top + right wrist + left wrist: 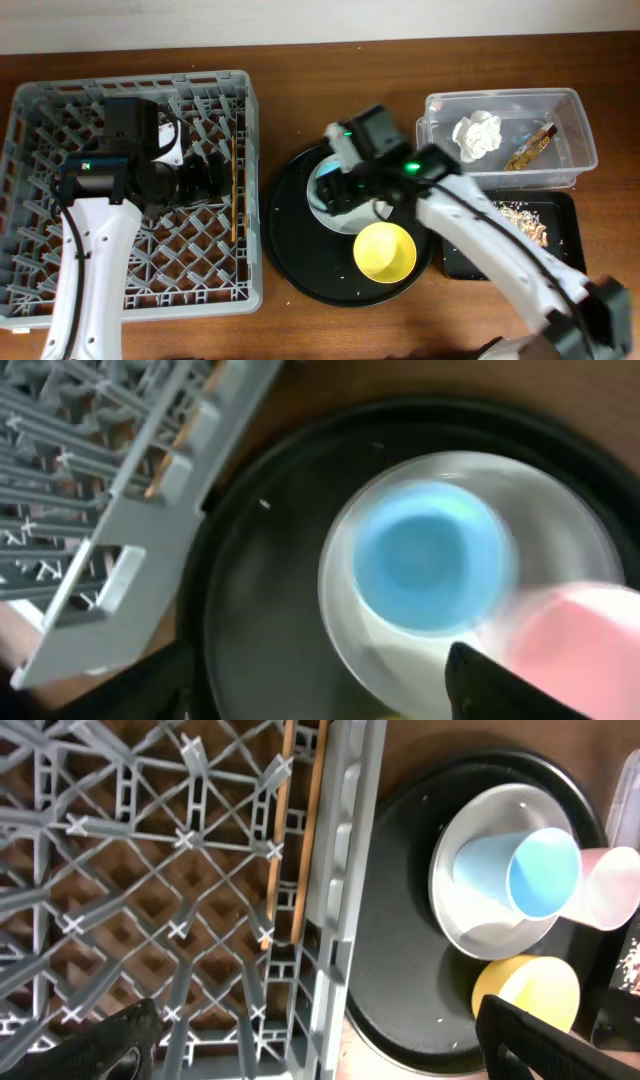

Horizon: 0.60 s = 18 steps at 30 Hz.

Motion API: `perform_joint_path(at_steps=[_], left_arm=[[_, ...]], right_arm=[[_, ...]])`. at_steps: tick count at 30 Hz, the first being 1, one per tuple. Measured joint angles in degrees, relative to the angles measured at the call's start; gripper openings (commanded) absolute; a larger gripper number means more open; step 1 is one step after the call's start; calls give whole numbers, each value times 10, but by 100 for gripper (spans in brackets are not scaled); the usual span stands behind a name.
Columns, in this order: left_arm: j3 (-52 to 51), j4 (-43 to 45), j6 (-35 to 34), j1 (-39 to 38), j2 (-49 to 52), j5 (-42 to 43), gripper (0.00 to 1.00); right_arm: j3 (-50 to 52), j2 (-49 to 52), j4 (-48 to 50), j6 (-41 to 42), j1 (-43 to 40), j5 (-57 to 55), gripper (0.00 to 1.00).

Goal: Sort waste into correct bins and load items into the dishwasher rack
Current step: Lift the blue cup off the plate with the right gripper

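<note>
Two cups show to the wrist cameras: the small light-blue cup (pixel 520 870) sits on the pale plate (pixel 470 935), with the pink cup (pixel 610 885) just beside it at the plate's rim. From overhead the right arm (pixel 480 230) covers the pink one and part of the blue one.

Only overhead do we see into the clear tub (pixel 575 120) holding the crumpled tissue (pixel 477 135) and the gold-brown wrapper (pixel 530 148). The left wrist camera also sees part of the shallow black tray (pixel 562 215) with the food scraps (pixel 520 215).

The rack (pixel 200 270) is a grey plastic lattice, and two thin wooden chopsticks (pixel 235 190) lie in it along its right wall. The glossy round black tray (pixel 300 270) carries the plate and the yellow bowl (pixel 385 252) on the brown wooden counter (pixel 330 90).

The left tool (pixel 320 1010) hangs over the rack, fingers spread wide, gripping nothing. The right arm reaches in from the lower right. The right tool (pixel 320 660) hovers above the blue cup, likewise wide open and empty, and its view is blurred.
</note>
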<state>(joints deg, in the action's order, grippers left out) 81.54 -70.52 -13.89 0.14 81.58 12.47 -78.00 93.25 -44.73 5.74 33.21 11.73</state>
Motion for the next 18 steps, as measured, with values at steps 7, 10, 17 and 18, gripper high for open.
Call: perform_joint_path(at_steps=[7, 10, 17, 18], left_arm=[[0, -7, 0, 0, 0, -24, 99], [0, -7, 0, 0, 0, -24, 99], [0, -6, 0, 0, 0, -24, 99], [0, -7, 0, 0, 0, -24, 99]], right_arm=[[0, 52, 77, -40, 25, -40, 54], [0, 82, 87, -47, 29, -45, 47], [0, 119, 69, -51, 36, -88, 32], [3, 119, 68, -51, 36, -94, 31]])
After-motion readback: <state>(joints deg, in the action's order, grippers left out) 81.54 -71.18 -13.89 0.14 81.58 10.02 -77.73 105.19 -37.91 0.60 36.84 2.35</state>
